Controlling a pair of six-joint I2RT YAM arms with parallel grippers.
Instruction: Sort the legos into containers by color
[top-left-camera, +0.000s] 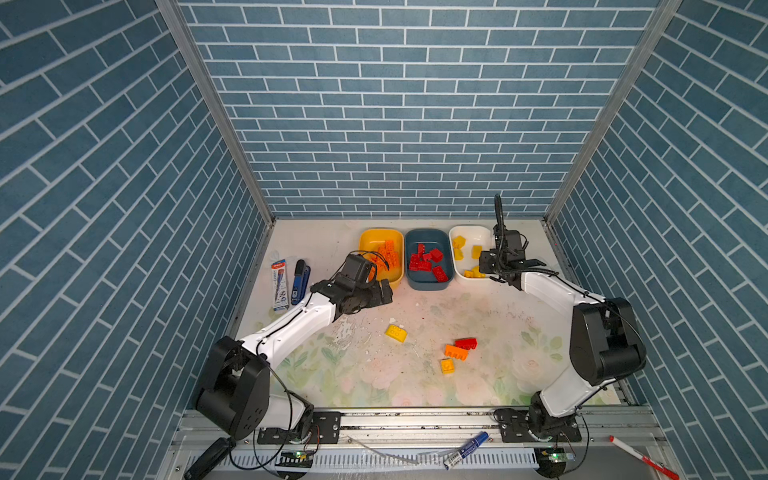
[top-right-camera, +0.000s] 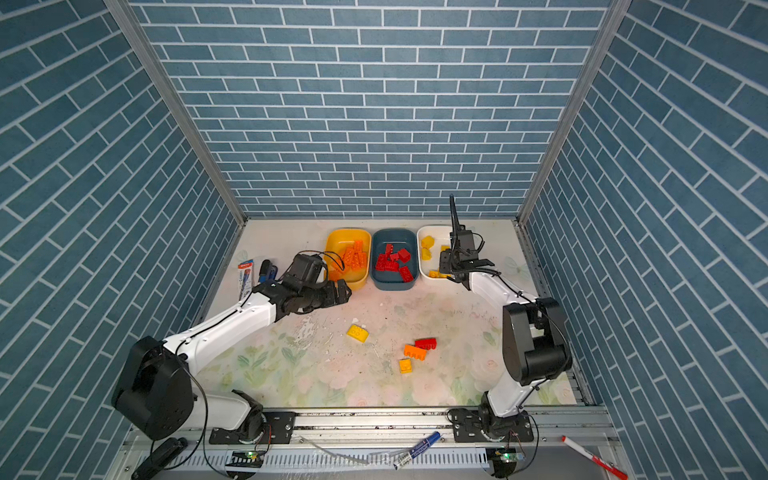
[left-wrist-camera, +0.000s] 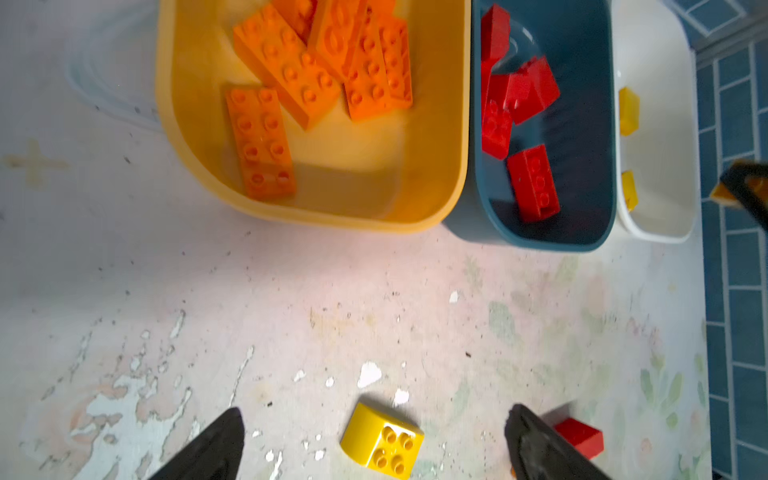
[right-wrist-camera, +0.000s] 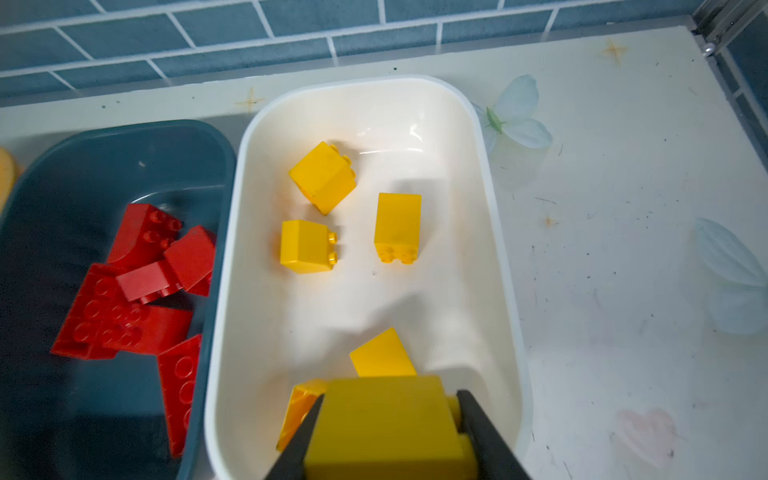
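We hold a yellow brick (right-wrist-camera: 386, 419) in the right fingers (right-wrist-camera: 478, 419) over the white tub (right-wrist-camera: 457, 249), ready to drop among its own colour, while the left fingers (left-wrist-camera: 220, 440) hang wide above a loose yellow brick (left-wrist-camera: 382, 440) on the surface (left-wrist-camera: 291, 291).

My glossy white arm shells (top-left-camera: 291, 328) join bulky black joint housings (top-left-camera: 232, 382); a ribbed black hose (top-left-camera: 497, 208) rises behind my right claw (right-wrist-camera: 390, 395); its black fingers (right-wrist-camera: 482, 432) taper.

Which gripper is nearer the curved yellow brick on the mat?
Left. The left gripper hangs open close by the curved yellow brick; the right gripper is over the white tub, gripping a second yellow brick.
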